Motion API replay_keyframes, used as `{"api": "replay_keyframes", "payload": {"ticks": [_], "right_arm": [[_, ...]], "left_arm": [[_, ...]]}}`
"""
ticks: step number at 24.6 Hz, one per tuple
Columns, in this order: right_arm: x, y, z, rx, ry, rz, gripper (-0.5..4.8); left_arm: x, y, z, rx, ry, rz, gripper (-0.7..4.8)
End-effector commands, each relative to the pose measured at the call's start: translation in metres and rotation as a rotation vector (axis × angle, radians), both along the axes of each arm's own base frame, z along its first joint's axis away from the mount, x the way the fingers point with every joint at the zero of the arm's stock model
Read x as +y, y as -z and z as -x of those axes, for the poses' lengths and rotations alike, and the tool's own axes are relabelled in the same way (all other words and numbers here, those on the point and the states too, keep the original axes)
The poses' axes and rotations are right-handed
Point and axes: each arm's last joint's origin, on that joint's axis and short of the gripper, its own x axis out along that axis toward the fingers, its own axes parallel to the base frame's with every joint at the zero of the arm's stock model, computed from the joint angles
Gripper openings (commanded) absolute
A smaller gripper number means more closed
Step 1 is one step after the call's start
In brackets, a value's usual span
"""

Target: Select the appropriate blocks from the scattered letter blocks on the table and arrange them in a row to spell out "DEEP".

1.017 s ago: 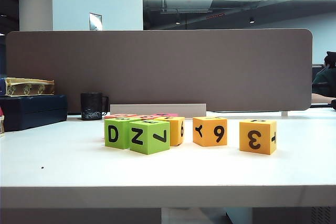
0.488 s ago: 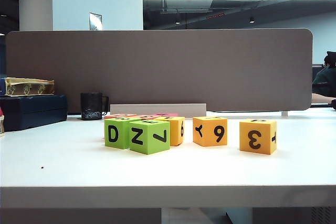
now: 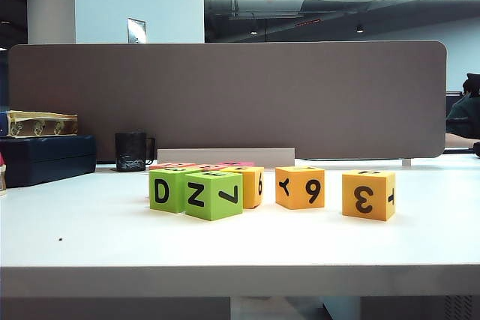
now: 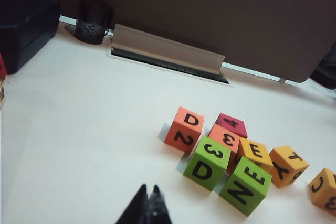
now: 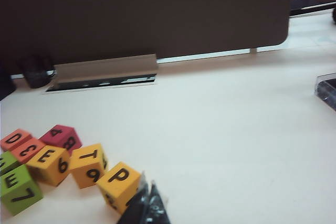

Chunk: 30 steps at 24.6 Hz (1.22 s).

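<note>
On the table: your letter blocks, clustered.
Left gripper: closed, empty; D/2 block beyond its tips, apart.
Right gripper: closed; P block well beyond and below its tips, apart.

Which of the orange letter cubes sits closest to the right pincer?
The orange foam cube with P on top, nearest to the shut right pincer but well apart from it. The orange cube with T and 9 and the one with E lie farther off.
</note>
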Motion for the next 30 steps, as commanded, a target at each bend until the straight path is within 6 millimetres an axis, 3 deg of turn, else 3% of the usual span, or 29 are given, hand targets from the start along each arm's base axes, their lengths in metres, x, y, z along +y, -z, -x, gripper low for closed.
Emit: {"api": "replay_keyframes", "payload": {"ticks": [1,6,18,23,30], "right_arm": [[0.000,-0.011,0.010,0.013,-0.035,-0.003,-0.01],[0.002,-0.031,0.007,0.081,-0.091,-0.001,-0.01],[0.008,-0.079,-0.041,0.222,-0.193,0.024,-0.01],[0.011,-0.100,-0.062,0.234,-0.225,0.087,-0.01],[0.024,-0.100,-0.086,0.329,-0.305,0.095,-0.01]], "left_arm": [[0.000,-0.009,0.003,-0.021,0.019,0.000,-0.06],[-0.003,-0.017,0.007,-0.027,0.110,0.002,-0.06],[-0.005,-0.040,0.005,0.039,0.196,0.003,-0.06],[-0.007,-0.063,-0.014,0.118,0.210,-0.020,-0.06],[-0.011,-0.091,-0.054,0.202,0.243,-0.094,-0.06]]}}
